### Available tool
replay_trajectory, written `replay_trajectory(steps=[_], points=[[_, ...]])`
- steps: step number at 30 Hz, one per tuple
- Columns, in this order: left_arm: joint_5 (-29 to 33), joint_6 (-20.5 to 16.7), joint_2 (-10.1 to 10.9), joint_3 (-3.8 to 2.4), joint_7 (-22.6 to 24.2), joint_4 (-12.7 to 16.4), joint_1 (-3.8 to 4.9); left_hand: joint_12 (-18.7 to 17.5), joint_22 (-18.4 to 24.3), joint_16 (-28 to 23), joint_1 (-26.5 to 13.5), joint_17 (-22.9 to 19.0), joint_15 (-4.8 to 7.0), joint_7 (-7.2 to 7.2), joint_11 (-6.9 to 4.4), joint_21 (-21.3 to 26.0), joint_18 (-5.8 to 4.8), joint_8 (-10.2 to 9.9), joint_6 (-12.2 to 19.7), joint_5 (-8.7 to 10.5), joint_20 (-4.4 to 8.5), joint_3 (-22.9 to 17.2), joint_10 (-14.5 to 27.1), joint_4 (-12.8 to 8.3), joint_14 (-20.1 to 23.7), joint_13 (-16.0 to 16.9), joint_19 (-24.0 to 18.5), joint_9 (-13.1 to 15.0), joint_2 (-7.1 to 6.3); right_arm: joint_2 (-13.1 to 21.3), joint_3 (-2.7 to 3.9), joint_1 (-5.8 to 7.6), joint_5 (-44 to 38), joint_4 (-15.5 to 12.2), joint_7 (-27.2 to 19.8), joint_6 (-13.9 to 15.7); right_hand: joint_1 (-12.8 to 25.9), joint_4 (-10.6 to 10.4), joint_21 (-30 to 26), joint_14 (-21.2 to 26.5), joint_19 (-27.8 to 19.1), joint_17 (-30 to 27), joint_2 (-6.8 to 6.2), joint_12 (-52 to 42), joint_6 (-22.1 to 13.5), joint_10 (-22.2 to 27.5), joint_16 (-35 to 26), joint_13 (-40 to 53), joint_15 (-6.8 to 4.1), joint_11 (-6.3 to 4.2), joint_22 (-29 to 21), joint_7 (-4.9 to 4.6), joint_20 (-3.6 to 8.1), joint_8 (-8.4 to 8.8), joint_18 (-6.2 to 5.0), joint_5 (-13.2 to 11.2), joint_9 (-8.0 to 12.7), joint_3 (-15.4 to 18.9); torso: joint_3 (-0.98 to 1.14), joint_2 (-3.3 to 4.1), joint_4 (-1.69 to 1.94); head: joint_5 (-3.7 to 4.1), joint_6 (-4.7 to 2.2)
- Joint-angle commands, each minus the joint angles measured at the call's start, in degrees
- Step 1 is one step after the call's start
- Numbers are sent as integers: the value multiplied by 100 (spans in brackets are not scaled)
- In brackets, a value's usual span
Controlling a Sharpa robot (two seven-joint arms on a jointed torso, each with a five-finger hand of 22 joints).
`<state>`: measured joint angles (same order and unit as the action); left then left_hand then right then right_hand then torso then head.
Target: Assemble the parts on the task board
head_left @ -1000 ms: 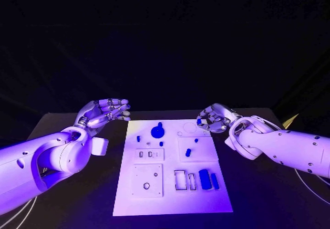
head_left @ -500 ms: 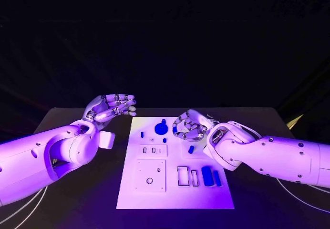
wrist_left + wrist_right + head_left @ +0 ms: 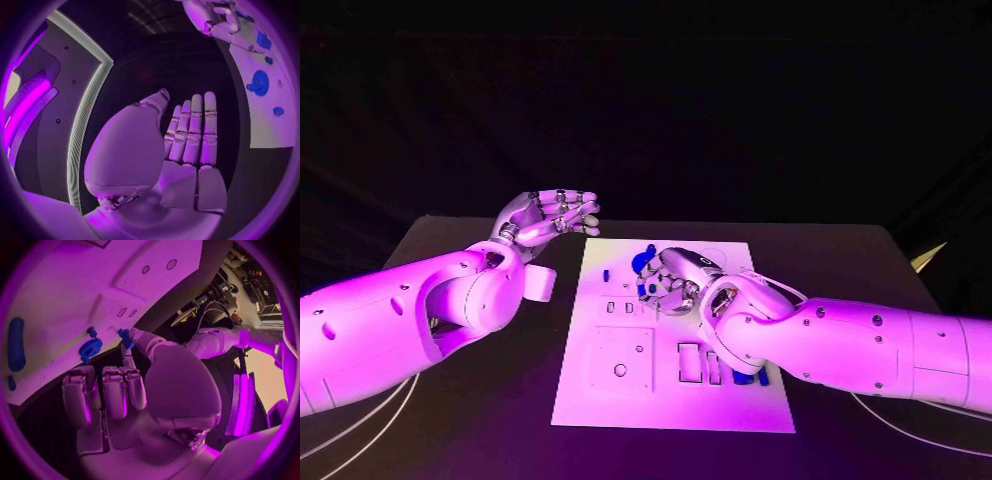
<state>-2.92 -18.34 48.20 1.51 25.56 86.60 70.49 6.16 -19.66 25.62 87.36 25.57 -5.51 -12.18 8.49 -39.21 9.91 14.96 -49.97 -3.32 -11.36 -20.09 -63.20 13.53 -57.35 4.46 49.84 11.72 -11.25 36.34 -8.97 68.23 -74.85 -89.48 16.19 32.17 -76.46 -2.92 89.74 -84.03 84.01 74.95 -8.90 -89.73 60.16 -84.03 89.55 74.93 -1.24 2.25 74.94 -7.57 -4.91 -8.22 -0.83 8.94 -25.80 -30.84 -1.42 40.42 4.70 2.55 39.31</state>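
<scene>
Board (image 3: 625,400): flat white plate, centre frame.
Right hand (image 3: 678,282): pinches small blue part (image 3: 125,337).
Left hand (image 3: 548,216): fingers partly curled, together, empty.

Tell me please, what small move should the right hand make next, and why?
Probably the right hand should lower the small blue part it pinches toward an open slot on the task board. The right wrist view shows the part at its fingertips, just above the board, near the round blue part. The left hand waits beside the board, holding nothing.
</scene>
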Motion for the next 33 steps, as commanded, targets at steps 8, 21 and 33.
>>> replay_trajectory(steps=[8, 21, 33], points=[[-20, 101, -48, 2, -54, -9, 2, 38, -68, 159, -30, 93, 30, 15, 1, -141, 57, 45, -4, 27, 55, -40, -21, 39, -100, 6, 52, 18, 14, -220, -25, -60, -505, 203, 261, -133, 87, 10, 26, -576, 599, 1413, 7, -27, 141, -597, 19, 1507, -56, -31, 1506, 117, 44, -122, 83, 10, -198, -10, 4, 11, -17, -180, -48], [-20, 105, -61, 2, -64, -2, 3, 40, -89, 200, -32, 120, 35, 17, -1, -179, 56, 47, -2, 28, 61, -46, -22, 44, -109, 6, 59, 22, 7, -376, -56, -187, -614, 409, 322, -192, 170, 5, 26, -575, 599, 1407, -34, -27, 108, -597, 17, 1507, -61, -33, 1506, 118, 51, -134, 83, -6, -210, 11, 4, 20, -19, -211, 77], [-20, 99, -59, 2, -65, -1, 3, 40, -95, 212, -31, 128, 37, 18, -3, -190, 55, 48, -2, 27, 63, -48, -22, 44, -110, 6, 61, 23, 6, -437, -67, -226, -652, 513, 370, -293, 254, -2, 26, -575, 599, 1405, -93, -27, 70, -597, 16, 1507, -62, -31, 1506, 114, 54, -141, 83, -48, -218, 41, 14, 15, -15, -283, 128]])
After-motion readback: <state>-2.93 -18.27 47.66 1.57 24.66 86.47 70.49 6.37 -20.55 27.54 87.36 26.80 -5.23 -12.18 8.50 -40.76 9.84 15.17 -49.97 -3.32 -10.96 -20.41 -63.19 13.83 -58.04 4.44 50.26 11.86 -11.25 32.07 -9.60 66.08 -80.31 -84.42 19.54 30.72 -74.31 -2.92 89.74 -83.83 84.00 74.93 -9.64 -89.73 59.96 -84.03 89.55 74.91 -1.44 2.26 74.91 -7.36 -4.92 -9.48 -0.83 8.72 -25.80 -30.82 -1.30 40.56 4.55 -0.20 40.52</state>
